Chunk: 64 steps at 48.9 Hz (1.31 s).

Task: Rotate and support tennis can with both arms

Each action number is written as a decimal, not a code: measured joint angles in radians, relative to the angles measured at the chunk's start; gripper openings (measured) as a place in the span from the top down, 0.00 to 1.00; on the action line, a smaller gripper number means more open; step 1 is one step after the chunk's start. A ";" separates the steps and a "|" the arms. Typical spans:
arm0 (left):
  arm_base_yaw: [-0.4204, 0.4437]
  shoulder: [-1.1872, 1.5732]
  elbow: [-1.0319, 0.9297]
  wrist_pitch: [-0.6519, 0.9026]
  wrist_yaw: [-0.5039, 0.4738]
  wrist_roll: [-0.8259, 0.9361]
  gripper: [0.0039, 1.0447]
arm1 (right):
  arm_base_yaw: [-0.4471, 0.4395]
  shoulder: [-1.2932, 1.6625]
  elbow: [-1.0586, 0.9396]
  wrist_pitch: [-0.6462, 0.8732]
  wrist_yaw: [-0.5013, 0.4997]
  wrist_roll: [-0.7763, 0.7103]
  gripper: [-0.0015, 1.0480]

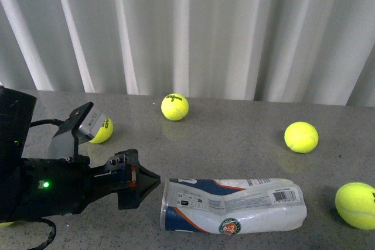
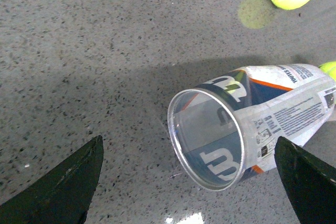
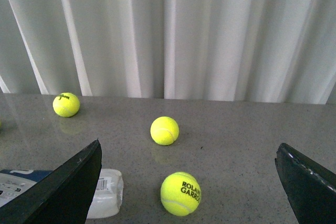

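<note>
The tennis can [image 1: 234, 206] lies on its side on the grey table, silvery open rim [image 1: 166, 203] to the left and closed end to the right. My left gripper [image 1: 147, 180] hovers just left of that rim, apart from it. In the left wrist view the can [image 2: 273, 108] points its empty mouth at the camera, and the left gripper [image 2: 188, 137] is open, its fingers [image 2: 63, 187] wide to either side. The can's label and closed end [image 3: 106, 192] show in the right wrist view, beside one finger of my open right gripper [image 3: 189, 142], which holds nothing.
Yellow tennis balls lie loose on the table: one at the back [image 1: 174, 106], one to the right [image 1: 301, 137], one near the right edge [image 1: 356, 205] and one behind the left wrist camera [image 1: 103, 131]. A white curtain [image 1: 193, 27] hangs behind the table.
</note>
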 joint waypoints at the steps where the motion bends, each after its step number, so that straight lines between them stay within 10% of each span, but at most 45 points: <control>1: -0.003 0.004 0.005 0.002 0.005 -0.005 0.06 | 0.000 0.000 0.000 0.000 0.000 0.000 0.07; 42: -0.118 0.194 0.184 0.018 0.084 -0.224 0.06 | 0.000 0.000 0.000 0.000 0.000 0.000 0.07; 64: -0.095 0.137 0.151 0.041 0.188 -0.369 0.93 | 0.000 0.000 0.000 0.000 0.000 0.000 0.07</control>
